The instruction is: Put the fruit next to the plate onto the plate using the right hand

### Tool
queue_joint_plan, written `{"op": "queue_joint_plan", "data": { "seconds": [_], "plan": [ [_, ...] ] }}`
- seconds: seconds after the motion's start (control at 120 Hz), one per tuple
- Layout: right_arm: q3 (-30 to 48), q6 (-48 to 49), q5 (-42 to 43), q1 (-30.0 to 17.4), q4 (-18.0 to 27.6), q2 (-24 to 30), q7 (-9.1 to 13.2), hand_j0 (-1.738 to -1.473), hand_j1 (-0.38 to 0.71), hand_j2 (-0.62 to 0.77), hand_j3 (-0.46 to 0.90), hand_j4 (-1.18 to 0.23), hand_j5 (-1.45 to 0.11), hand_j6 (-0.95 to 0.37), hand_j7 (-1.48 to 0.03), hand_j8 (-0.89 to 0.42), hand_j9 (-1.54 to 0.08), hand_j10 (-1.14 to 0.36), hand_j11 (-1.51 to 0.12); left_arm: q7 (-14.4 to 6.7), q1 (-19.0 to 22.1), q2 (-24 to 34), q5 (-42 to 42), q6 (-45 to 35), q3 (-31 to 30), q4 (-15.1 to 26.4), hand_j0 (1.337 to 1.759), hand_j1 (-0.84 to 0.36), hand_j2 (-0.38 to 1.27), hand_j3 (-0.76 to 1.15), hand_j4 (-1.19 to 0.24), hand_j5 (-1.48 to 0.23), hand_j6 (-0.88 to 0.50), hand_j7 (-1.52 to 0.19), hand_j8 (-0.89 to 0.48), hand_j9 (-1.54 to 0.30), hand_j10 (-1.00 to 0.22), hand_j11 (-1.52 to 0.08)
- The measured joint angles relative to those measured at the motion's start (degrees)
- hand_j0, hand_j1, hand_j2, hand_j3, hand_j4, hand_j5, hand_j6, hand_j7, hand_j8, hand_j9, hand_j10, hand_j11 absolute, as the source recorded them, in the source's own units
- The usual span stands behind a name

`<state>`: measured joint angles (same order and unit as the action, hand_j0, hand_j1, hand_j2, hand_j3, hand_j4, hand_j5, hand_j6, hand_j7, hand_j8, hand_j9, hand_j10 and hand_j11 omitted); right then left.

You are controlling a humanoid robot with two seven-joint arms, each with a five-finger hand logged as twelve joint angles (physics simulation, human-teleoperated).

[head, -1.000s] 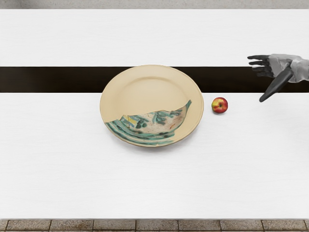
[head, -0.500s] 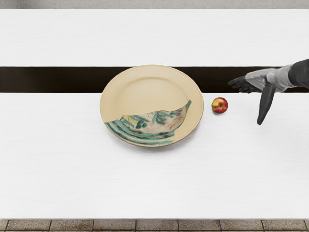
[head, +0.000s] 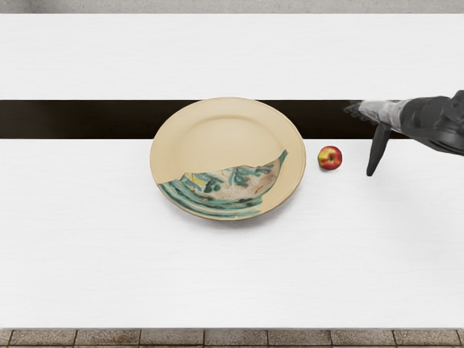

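Fingers [head: 357, 109] stretched toward 9 o'clock, loosely spread, nothing held. Thumb [head: 374, 154] hanging down toward table [head: 232, 261]. Right hand [head: 383, 116] open, in from right edge, at about 2 o'clock of apple [head: 330, 157], near, no contact. Height above table unreadable from this single view.

Apple on table, just beside plate [head: 217, 127] at plate's 3 o'clock, small strip of white between. Not on plate yet. Plate large and shallow, painted green patch toward its 6 o'clock, lying across dark band [head: 72, 119] that splits the white top. Can't tell if band is a gap or just a stripe.

Risks, judged from here:
- Small round fruit, big hand: likely to roll if clipped by thumb or a fingertip before closing. Nudged toward 9 o'clock, would knock plate rim; nudged toward 12, would head for dark band, lost if a real gap.
- Off-centre pinch: could squirt out sideways, toward 3 o'clock and out of reach.
- Closing too low: fingertips jamming on table, grasp spoiled.
- Lift too shallow on the carry to 9 o'clock: could catch rim and shove plate.
- Release from too high: could roll across the shallow plate and off far side.
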<state>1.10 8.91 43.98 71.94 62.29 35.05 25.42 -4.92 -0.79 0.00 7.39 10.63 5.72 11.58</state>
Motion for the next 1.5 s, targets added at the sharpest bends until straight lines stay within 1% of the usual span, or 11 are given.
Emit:
{"op": "queue_joint_plan", "data": {
  "seconds": [0.075, 0.142, 0.275, 0.467, 0.642, 0.792, 0.917, 1.05, 1.233, 1.35, 1.5],
  "plan": [
    [-0.58, -0.72, 2.99, 0.55, -0.1, -1.75, 2.82, -1.658, -0.33, 0.0, 0.0, -0.02, -0.03, -0.03, -0.03, -0.02, -0.03, -0.02, -0.03, 0.0, 0.0, 0.0, 0.0, 0.0, 0.0, 0.0, 1.658, 0.35, 0.0, 0.0, 0.0, 0.0, 0.0, 0.0, 0.0, 0.0, 0.0, 0.0],
    [-0.79, -1.11, 4.81, 1.06, -0.18, -3.5, 4.8, -1.658, -0.32, 0.0, 0.0, -0.02, -0.03, -0.03, -0.03, -0.03, -0.03, -0.02, -0.03, 0.0, 0.0, 0.0, 0.0, 0.0, 0.0, 0.0, 1.658, 0.35, 0.0, 0.0, 0.0, 0.0, 0.0, 0.0, 0.0, 0.0, 0.0, 0.0],
    [-0.9, -1.5, 6.23, 1.47, -0.31, -6.31, 6.52, -1.658, -0.33, 0.0, 0.0, -0.02, -0.03, -0.03, -0.03, -0.02, -0.03, -0.02, -0.03, 0.0, 0.0, 0.0, 0.0, 0.0, 0.0, -0.01, 1.658, 0.35, 0.0, 0.0, 0.0, 0.0, 0.0, 0.0, 0.0, 0.0, 0.0, 0.0],
    [-0.98, -4.56, 6.63, 1.22, -0.89, -8.81, 7.05, -1.658, -0.32, 0.0, 0.0, -0.03, -0.03, -0.03, -0.03, -0.03, -0.03, -0.03, -0.03, 0.0, 0.0, 0.0, 0.0, 0.0, 0.0, 0.0, 1.658, 0.35, 0.0, 0.0, 0.0, 0.0, 0.0, 0.0, 0.0, 0.0, 0.0, 0.0],
    [-1.5, -7.27, 6.82, 0.32, -0.86, -10.34, 8.57, -1.658, -0.25, -0.02, 0.0, -0.09, -0.11, -0.09, -0.11, -0.09, -0.11, -0.09, -0.11, 0.0, 0.0, 0.0, 0.0, 0.0, -0.04, 0.0, 1.658, 0.35, 0.0, 0.0, 0.0, 0.0, 0.0, 0.0, 0.0, 0.0, 0.0, 0.0],
    [-2.99, -9.12, 6.84, -0.43, -0.56, -11.34, 9.06, -1.658, -0.19, -0.02, 0.0, -0.13, -0.17, -0.13, -0.17, -0.13, -0.17, -0.13, -0.17, 0.0, 0.0, 0.0, 0.0, 0.0, -0.06, 0.01, 1.658, 0.35, 0.0, 0.0, 0.0, 0.0, 0.0, 0.0, 0.0, 0.0, 0.0, 0.0],
    [-3.39, -9.52, 6.84, -0.49, -0.39, -11.81, 9.33, -1.658, -0.09, -0.04, 0.0, -0.22, -0.28, -0.22, -0.28, -0.22, -0.28, -0.22, -0.28, 0.0, 0.0, 0.0, 0.0, 0.0, -0.08, 0.02, 1.658, 0.35, 0.0, 0.0, 0.0, 0.0, 0.0, 0.0, 0.0, 0.0, 0.0, 0.0],
    [-3.43, -10.36, 6.94, -0.15, 1.98, -11.16, 9.51, -1.658, -0.01, -0.05, 0.0, -0.29, -0.37, -0.29, -0.37, -0.29, -0.37, -0.29, -0.37, 0.0, 0.0, 0.0, 0.0, 0.0, -0.09, 0.01, 1.658, 0.35, 0.0, 0.0, 0.0, 0.0, 0.0, 0.0, 0.0, 0.0, 0.0, 0.0],
    [-3.4, -11.65, 7.04, 0.07, 6.39, -7.67, 9.57, -1.658, 0.04, -0.06, 0.0, -0.33, -0.43, -0.33, -0.43, -0.33, -0.43, -0.33, -0.43, 0.0, 0.0, 0.0, 0.0, 0.0, -0.09, 0.02, 1.658, 0.35, 0.0, 0.0, 0.0, 0.0, 0.0, 0.0, 0.0, 0.0, 0.0, 0.0],
    [-4.38, -13.97, 7.38, 0.06, 7.29, -6.8, 9.57, -1.658, 0.06, -0.07, 0.0, -0.34, -0.44, -0.34, -0.44, -0.34, -0.44, -0.34, -0.44, 0.0, 0.0, 0.0, 0.0, 0.0, -0.09, 0.02, 1.658, 0.35, 0.0, 0.0, 0.0, 0.0, 0.0, 0.0, 0.0, 0.0, 0.0, 0.0],
    [-6.36, -18.19, 9.21, -0.25, 7.58, -7.36, 9.58, -1.658, 0.07, -0.07, 0.0, -0.35, -0.45, -0.35, -0.45, -0.35, -0.45, -0.35, -0.45, 0.0, 0.0, 0.0, 0.0, 0.0, -0.09, 0.02, 1.658, 0.35, 0.0, 0.0, 0.0, 0.0, 0.0, 0.0, 0.0, 0.0, 0.0, 0.0]
  ]
}}
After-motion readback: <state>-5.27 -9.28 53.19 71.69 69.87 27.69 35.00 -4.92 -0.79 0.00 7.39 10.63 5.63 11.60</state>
